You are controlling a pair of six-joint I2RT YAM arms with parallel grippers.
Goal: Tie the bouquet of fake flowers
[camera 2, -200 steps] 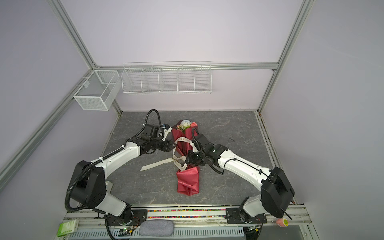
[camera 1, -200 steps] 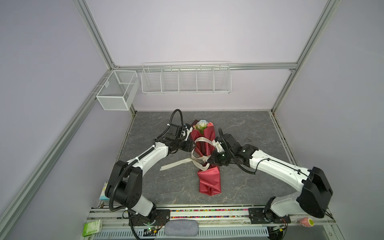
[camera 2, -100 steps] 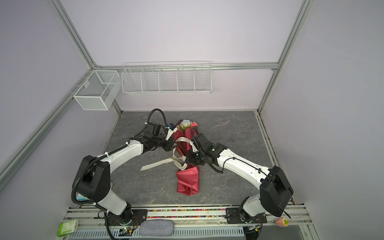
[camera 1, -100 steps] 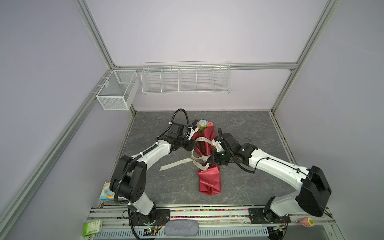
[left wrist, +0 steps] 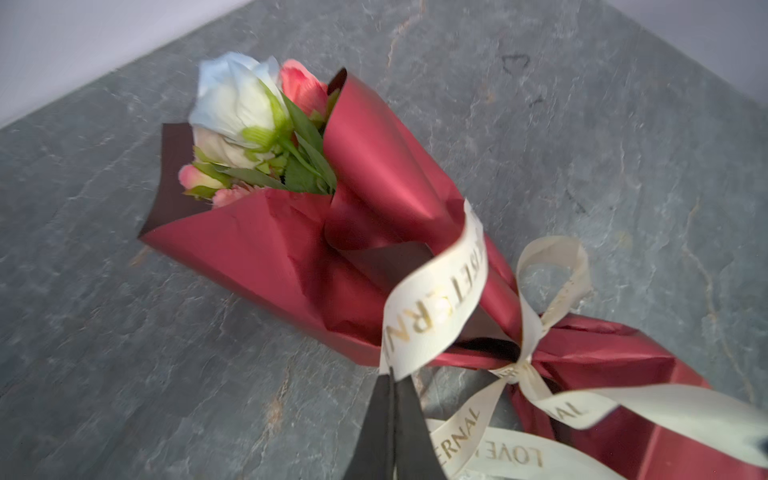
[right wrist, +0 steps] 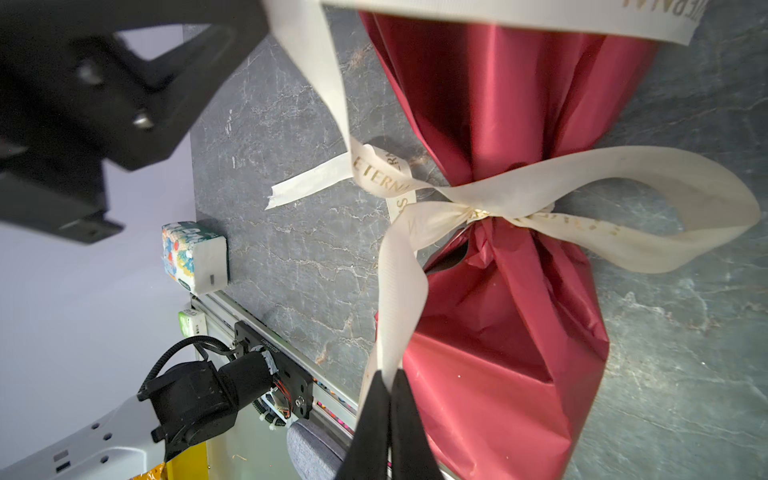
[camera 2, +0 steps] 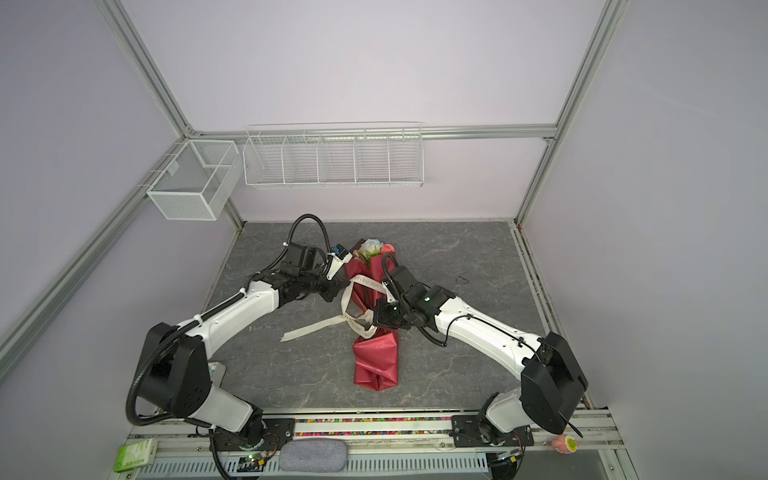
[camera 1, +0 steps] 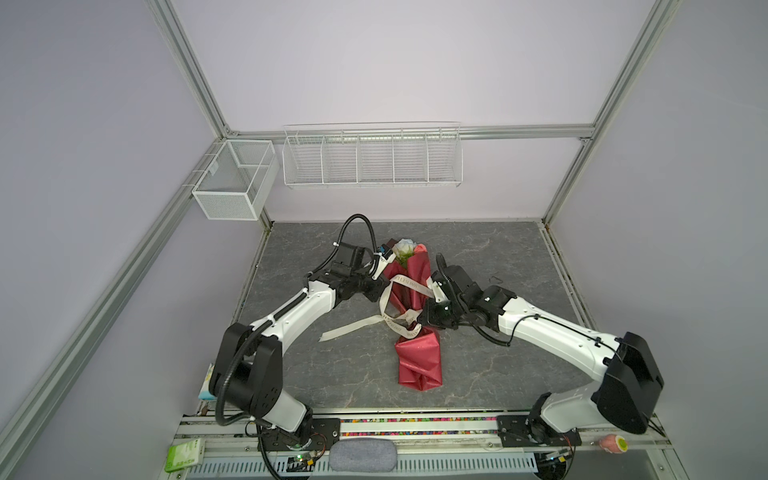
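Observation:
The bouquet of fake flowers (camera 1: 417, 361) (camera 2: 376, 361) lies on the grey table, wrapped in red paper, with its white and pink blooms (left wrist: 237, 108) toward the back wall. A cream lettered ribbon (camera 1: 409, 283) (left wrist: 436, 299) (right wrist: 399, 266) is knotted round its narrow waist, with loops on both sides. My left gripper (camera 1: 381, 291) (camera 2: 338, 286) (left wrist: 392, 376) is shut on the ribbon loop at the bouquet's left. My right gripper (camera 1: 422, 318) (camera 2: 376, 318) (right wrist: 390, 380) is shut on a ribbon strand at the right of the waist.
A loose ribbon tail (camera 1: 349, 330) trails left on the table. A tissue pack (camera 1: 206, 382) (right wrist: 195, 257) sits at the front left edge, with a green pack (camera 1: 183, 455) on the rail below. Wire baskets (camera 1: 372, 158) (camera 1: 235, 178) hang on the back wall.
My left gripper has moved right to the bouquet and shut on the ribbon loop. The right gripper has kept its hold and place.

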